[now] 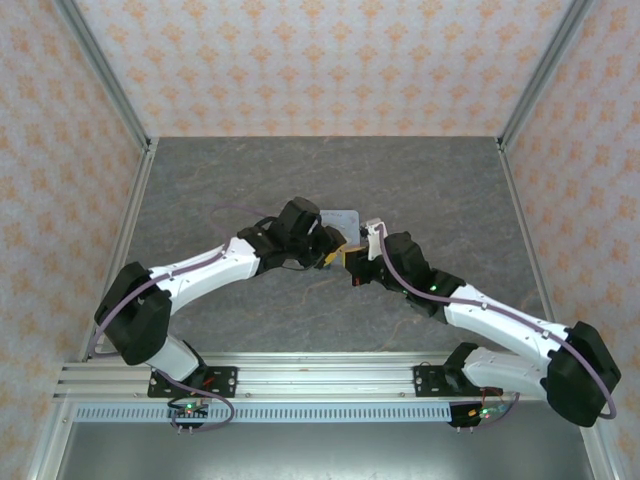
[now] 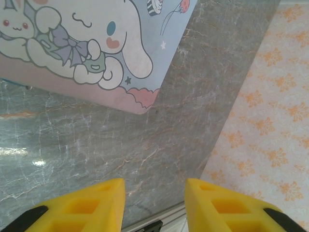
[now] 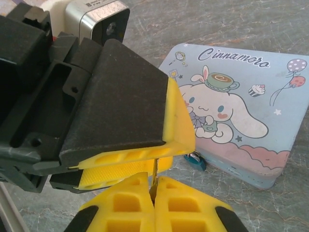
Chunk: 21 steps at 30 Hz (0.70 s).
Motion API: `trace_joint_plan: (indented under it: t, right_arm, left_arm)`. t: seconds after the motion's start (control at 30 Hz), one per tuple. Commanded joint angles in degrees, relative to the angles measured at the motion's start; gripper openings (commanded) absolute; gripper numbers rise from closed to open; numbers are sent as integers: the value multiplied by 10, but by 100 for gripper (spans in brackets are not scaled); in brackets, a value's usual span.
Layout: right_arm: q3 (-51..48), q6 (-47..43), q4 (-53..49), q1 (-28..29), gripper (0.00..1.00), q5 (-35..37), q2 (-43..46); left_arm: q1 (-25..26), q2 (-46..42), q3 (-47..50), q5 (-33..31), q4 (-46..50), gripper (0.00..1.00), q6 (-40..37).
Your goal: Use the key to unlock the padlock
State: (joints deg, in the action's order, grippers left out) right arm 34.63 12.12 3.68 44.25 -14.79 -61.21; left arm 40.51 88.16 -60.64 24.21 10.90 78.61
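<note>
The thin pale key (image 3: pixel 154 169) stands upright, pinched in my right gripper (image 3: pixel 154 182), which is shut on it. Its tip reaches up beside the yellow fingers (image 3: pixel 179 126) of my left gripper. The tiny teal padlock (image 3: pixel 197 161) lies on the table against the near edge of the tin, just beyond the left finger's tip and apart from both grippers. In the left wrist view my left gripper (image 2: pixel 154 188) is open with bare table between its fingers. From above, the left gripper (image 1: pixel 333 258) and the right gripper (image 1: pixel 353 264) meet at mid-table.
The pastel-blue cartoon tin (image 3: pixel 241 116) lies flat right behind the grippers, and its corner (image 2: pixel 140 104) shows in the left wrist view. The grey marble table (image 1: pixel 440 190) ends at patterned walls (image 1: pixel 590 150) on three sides and at a metal rail (image 1: pixel 320 375) in front.
</note>
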Motion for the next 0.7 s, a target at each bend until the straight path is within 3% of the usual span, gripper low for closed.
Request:
trace_joint_plan:
  t: [0.0,0.5,0.67]
  right_arm:
    - [19,-6,9,4,0,1,-6]
    - [19,2,23,4,0,3,-19]
    - [19,3,23,4,0,5,-18]
  left_arm:
    - [4,5,-23,9,-17,36,9]
    - [16,18,-15,11,-36,17,17]
    - [18,23,-15,10,-40,6,17]
